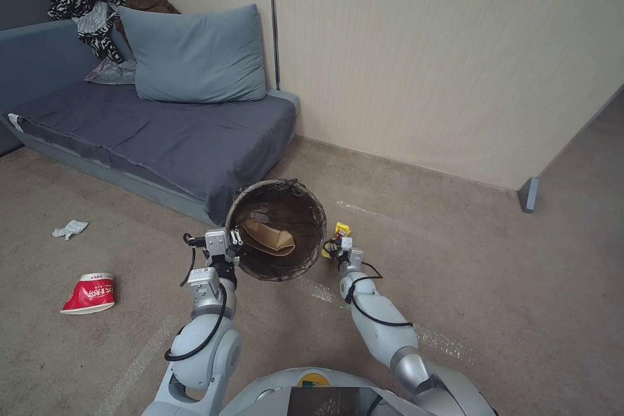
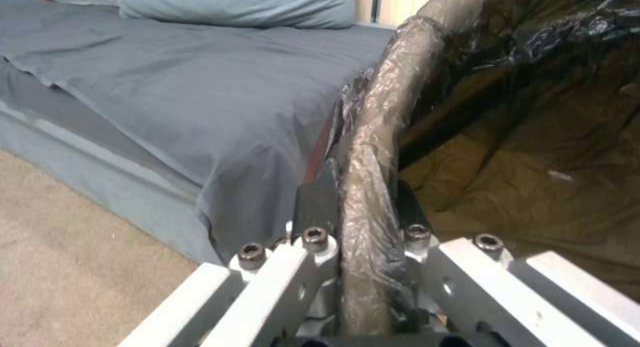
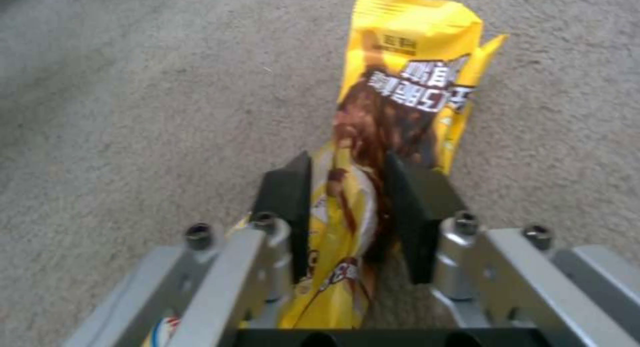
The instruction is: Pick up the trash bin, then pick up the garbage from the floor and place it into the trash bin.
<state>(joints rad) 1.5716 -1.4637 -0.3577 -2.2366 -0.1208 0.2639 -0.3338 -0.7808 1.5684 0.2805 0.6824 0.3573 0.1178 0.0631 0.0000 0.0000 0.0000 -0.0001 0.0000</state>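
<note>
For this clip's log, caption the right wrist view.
Right claw closing on a yellow snack wrapper over beige carpet.

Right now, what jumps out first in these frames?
The left hand is clamped on the bag-lined rim of the trash bin, held up beside the grey sofa bed with a tan paper bag inside. The right hand is closing on a yellow snack wrapper just right of the bin. A red-and-white paper cup lies on the carpet at left.

Bin [image 1: 276, 229], round, lined with a dark bag folded over its rim, held above the floor [image 1: 494, 286] with its mouth tilted toward the camera; a tan paper bag [image 1: 268, 238] lies inside. Yellow wrapper [image 3: 393, 112], between open fingers. Red-and-white cup [image 1: 89, 293] on its side and crumpled tissue [image 1: 69, 229] on the carpet.
</note>
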